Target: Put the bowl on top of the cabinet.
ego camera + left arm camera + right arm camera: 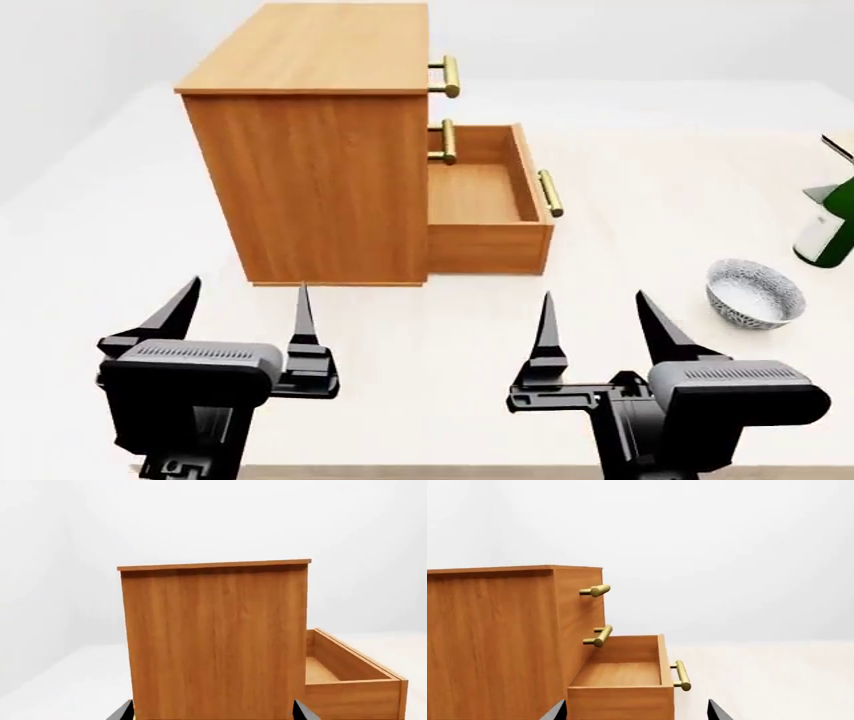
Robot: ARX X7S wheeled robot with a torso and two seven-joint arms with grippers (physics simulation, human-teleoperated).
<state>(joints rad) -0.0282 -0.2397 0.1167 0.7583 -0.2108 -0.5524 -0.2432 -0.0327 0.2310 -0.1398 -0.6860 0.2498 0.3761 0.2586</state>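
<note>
Head view, pale table (641,130), cabinet (320,150), bowl (755,292)

A green bottle (831,225) at the far right is cut by the head view's edge. Both wrist views show only fingertip slivers, and the cabinet (213,640) is cropped at its base there.

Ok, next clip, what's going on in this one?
Nothing is being handled yet. Both the left gripper and right gripper hover open and empty over the table. The bowl sits on the table off to the robot's right, beside a green bottle. The cabinet stands ahead, top bare, bottom drawer pulled open.
</note>
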